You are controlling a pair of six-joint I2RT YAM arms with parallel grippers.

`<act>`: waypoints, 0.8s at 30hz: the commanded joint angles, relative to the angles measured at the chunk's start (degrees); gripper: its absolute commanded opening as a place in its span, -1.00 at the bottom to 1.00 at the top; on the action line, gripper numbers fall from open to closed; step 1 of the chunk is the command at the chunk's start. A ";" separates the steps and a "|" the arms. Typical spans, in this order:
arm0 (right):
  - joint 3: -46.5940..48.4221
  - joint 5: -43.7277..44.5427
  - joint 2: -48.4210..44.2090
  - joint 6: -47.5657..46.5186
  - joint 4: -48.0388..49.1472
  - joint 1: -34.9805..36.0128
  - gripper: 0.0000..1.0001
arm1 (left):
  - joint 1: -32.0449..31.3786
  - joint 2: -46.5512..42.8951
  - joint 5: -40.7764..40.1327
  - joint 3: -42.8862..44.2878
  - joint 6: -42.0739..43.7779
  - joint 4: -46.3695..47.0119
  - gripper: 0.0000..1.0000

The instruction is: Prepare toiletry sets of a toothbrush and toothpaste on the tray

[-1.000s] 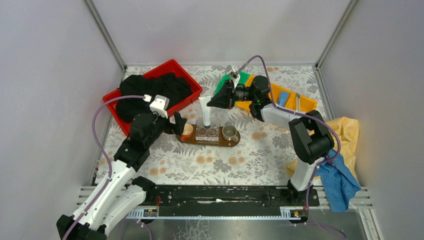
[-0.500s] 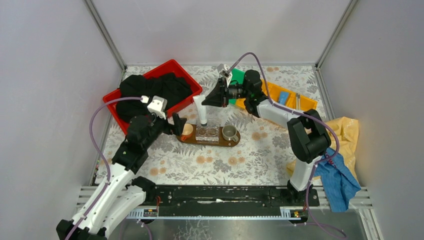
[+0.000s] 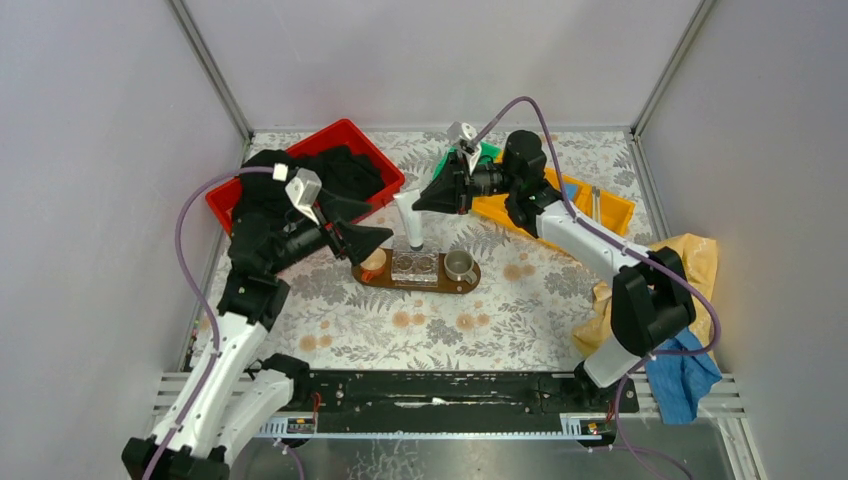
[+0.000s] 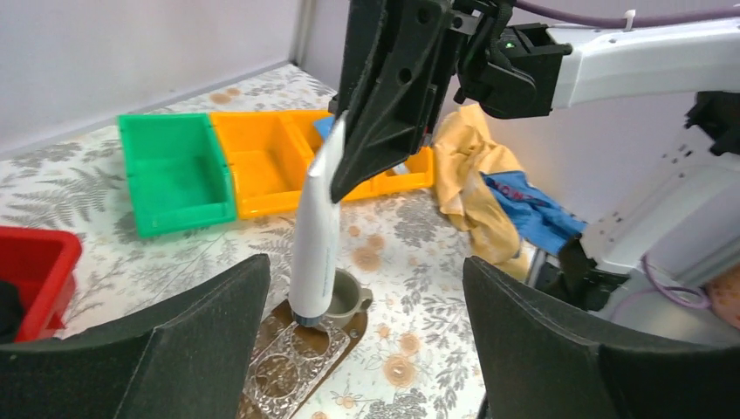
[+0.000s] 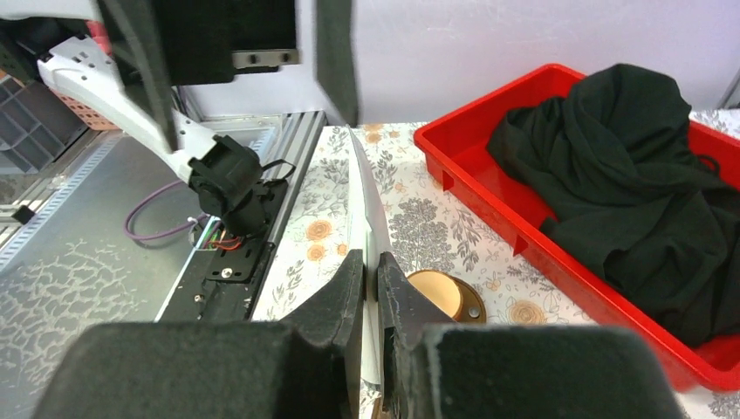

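The right claw point(image 3: 425, 202) is pinching the flat crimped end of the whitish toothpaste tube point(image 3: 408, 222) between jaws that are almost closed. We are reading that grip as deliberate: holding the tube by its top is letting the cap end point down at the clear holder point(image 3: 415, 266) on the tray point(image 3: 472, 279). The tube is standing nearly upright, leaning a little, with its cap above the holder.

The left claw point(image 3: 372, 222) is hanging wide open and empty just left of the tray, its fingers framing the tube without touching it. We are judging that it is moving in to take the tube from the right claw.

A small orange cup point(image 3: 375, 262) is standing on the tray's left end. At the back of the tabletop, what is probably the toothbrush point(image 3: 596, 203) is resting in the orange bin point(image 3: 615, 212), well apart from the tray, so the set is not yet complete.

We are not managing to tell whether the cap is lined up with a slot. In the right wrist view the claw's own fingers are covering the tube's lower half and most of the tray. From above, the left arm is hiding part of the red crate point(image 3: 350, 130) and its black cloth point(image 3: 345, 170), and the right arm is crossing the green bin point(image 3: 488, 153).
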 commanded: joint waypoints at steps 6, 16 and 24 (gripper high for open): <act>-1.46 -3.57 -6.77 -1.99 -2.13 0.37 -1.00 | 9.01 8.80 22.14 8.22 -10.98 9.12 0.75; -0.30 -3.47 -6.04 -3.19 -5.28 1.44 -1.00 | 2.45 13.23 14.25 16.15 8.36 -8.32 0.62; 0.54 -3.03 -5.62 -4.57 -7.50 2.21 -1.00 | -1.64 19.48 11.57 22.75 16.82 -19.48 0.24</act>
